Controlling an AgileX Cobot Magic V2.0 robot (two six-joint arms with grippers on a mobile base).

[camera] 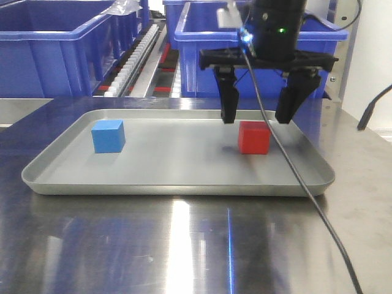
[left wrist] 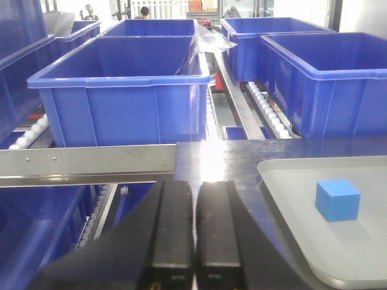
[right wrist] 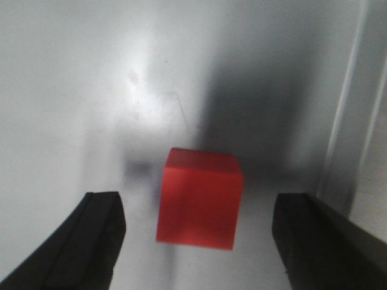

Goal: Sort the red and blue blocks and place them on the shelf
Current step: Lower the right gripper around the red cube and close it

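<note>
Neither of the 2 cubes has reached the shelf (left wrist: 84,163): the red block (camera: 254,137) and blue block (camera: 108,136) sit well apart in the tray (camera: 177,168) on the desk (camera: 184,245), the right claw (camera: 256,119) released above red, the left claw (left wrist: 195,241) clenched empty.

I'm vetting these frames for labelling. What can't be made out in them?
Front view: right gripper, arm cut off by the top edge.
Left wrist view: shallow grey metal tray cropped by the right edge; small bright red cube outside frame.
Right wrist view: small bright blue cube outside frame.
</note>
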